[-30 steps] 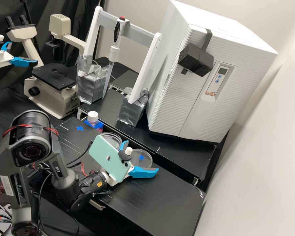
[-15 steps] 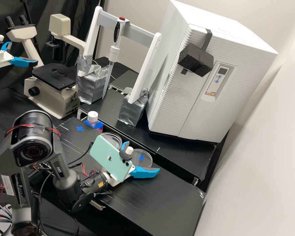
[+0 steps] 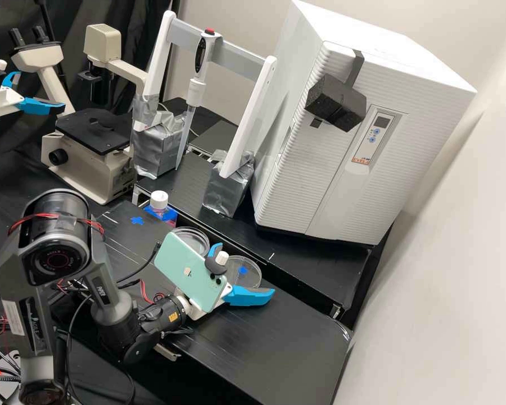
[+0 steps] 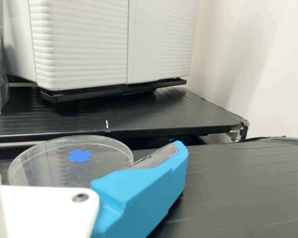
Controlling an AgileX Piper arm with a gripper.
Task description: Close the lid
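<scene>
My gripper (image 3: 244, 270) is low over the bench in the high view, its blue fingers spread apart around a clear round dish piece (image 3: 252, 280) with a blue mark showing through it. Whether this piece is the lid, I cannot tell. A second clear round piece (image 3: 199, 238) with several rims lies farther left, partly hidden behind the phone on the wrist. In the wrist view one blue finger of the gripper (image 4: 88, 157) stands beside the marked round piece (image 4: 45, 159); the white mount covers part of that piece's near edge.
A bottle with a white cap (image 3: 159, 200) stands left of the dishes. Behind them are a raised black shelf (image 3: 315, 259), a white cabinet (image 3: 298, 185) and a white frame (image 3: 252, 121) holding a pipette. A microscope (image 3: 90, 163) and a second arm's gripper are at the left.
The arm has shifted very slightly to the right, gripper and phone with it, mostly in the earlier half second. The fingers remain apart, and both round pieces lie as before.
</scene>
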